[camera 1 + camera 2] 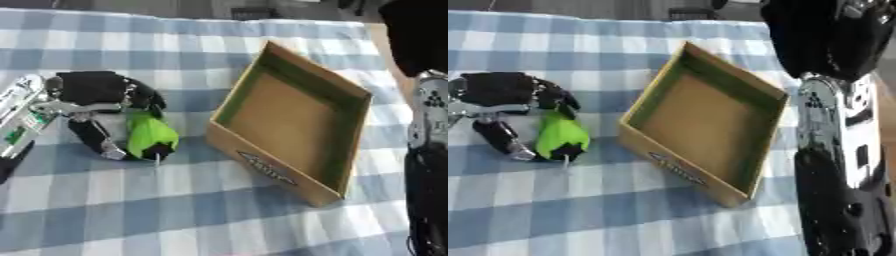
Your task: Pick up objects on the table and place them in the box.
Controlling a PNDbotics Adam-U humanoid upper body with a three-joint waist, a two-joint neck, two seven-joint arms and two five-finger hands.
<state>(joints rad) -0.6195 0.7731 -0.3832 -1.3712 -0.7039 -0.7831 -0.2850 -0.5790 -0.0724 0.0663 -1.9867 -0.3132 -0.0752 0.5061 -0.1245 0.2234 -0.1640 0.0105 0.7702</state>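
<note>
My left hand (96,95) comes in from the left and is curled round a bright green object (150,134) with a dark tip and a thin stem at its lower end. The object sits low over the checked cloth, left of the box. The cardboard box (262,167) with a green inner rim stands open in the middle; nothing shows inside it. My right arm (837,150) shows, running down the right side; its hand is partly out of view.
A blue and white checked tablecloth (175,210) covers the table. The table's far edge runs along the top of the view, with dark shapes beyond it.
</note>
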